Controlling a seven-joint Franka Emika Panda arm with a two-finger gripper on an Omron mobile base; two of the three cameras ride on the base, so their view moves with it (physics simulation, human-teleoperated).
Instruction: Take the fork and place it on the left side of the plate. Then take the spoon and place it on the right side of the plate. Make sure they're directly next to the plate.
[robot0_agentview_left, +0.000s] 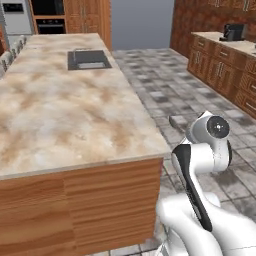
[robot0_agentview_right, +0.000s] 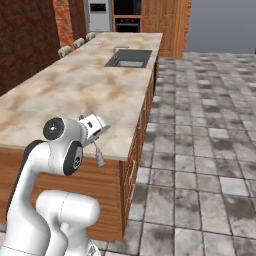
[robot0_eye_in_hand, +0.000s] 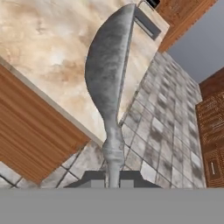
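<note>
Tool (robot0_eye_in_hand: 113, 177) is clenched on the spoon (robot0_eye_in_hand: 108, 83), gripping it by the handle near the bowl; in the hand view the two dark tips sit tight either side of the thin handle, w/ the oval bowl sticking out ahead, seen nearly edge-on. Spoon is off the tabletop (robot0_agentview_left: 60, 110), held in the air just past the island's near corner, partly over the tabletop edge and partly over the grey tiled floor (robot0_agentview_right: 200, 150). In the right base view the spoon (robot0_agentview_right: 98, 155) hangs down small and slim from the white hand, in front of the wood side panel, just below the tabletop (robot0_agentview_right: 85, 85) rim. In the left base view a grey bit of the spoon (robot0_agentview_left: 176, 121) shows beside the arm's upper joint, over the floor (robot0_agentview_left: 165, 85) close to the island corner. Marble-look tabletop runs long, w/ a dark sink (robot0_agentview_left: 89, 59) set in toward the far end; same sink (robot0_agentview_right: 129, 58) seen in the right base view. Far side: wood cabinets (robot0_agentview_left: 220, 65) along the wall w/ a dark appliance (robot0_agentview_left: 233, 32) on top, and stools (robot0_agentview_right: 75, 45) along the island's far-left edge.
</note>
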